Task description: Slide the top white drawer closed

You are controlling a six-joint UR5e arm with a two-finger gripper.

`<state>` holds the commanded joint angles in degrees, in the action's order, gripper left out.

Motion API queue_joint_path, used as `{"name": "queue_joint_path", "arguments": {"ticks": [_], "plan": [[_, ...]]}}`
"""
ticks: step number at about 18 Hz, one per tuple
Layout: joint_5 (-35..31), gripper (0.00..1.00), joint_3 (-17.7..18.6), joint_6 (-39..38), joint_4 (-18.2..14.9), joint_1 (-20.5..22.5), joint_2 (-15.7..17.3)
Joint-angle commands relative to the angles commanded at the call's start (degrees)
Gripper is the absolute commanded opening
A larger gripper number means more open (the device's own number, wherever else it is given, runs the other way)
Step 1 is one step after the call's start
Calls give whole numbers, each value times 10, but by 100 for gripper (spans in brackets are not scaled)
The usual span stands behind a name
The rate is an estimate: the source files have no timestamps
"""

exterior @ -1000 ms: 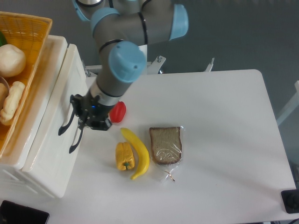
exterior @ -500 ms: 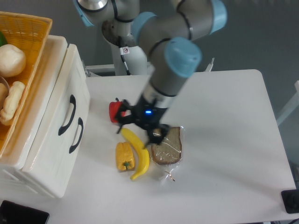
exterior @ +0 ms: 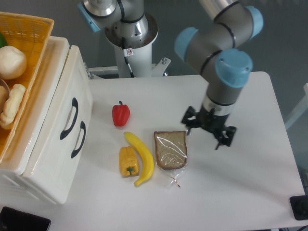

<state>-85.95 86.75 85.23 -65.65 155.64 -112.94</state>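
Note:
The top white drawer [exterior: 61, 103] is in the cabinet at the left, its curved black handle [exterior: 69, 119] facing the table. Its front lies level with the lower drawer front [exterior: 83, 159], and I see no step between the two. My gripper [exterior: 207, 128] hangs over the table far to the right of the drawer, just right of the bread. It points down, open, and nothing is between its fingers.
A yellow wicker basket [exterior: 30, 33] with bread rolls sits on top of the cabinet. On the table lie a red pepper [exterior: 121, 114], a banana [exterior: 141, 158], a yellow pepper [exterior: 128, 161] and a wrapped bread slice [exterior: 170, 149]. The robot base [exterior: 130, 41] stands at the back.
My gripper has left the drawer handles and swept right across the table, past the fruit and bread. The drawer front looks the same throughout.

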Motion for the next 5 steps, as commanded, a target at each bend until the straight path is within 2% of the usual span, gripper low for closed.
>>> {"name": "queue_joint_path", "arguments": {"ticks": [5], "plan": [[-11,100,-4,34,1,23,-10]]}}
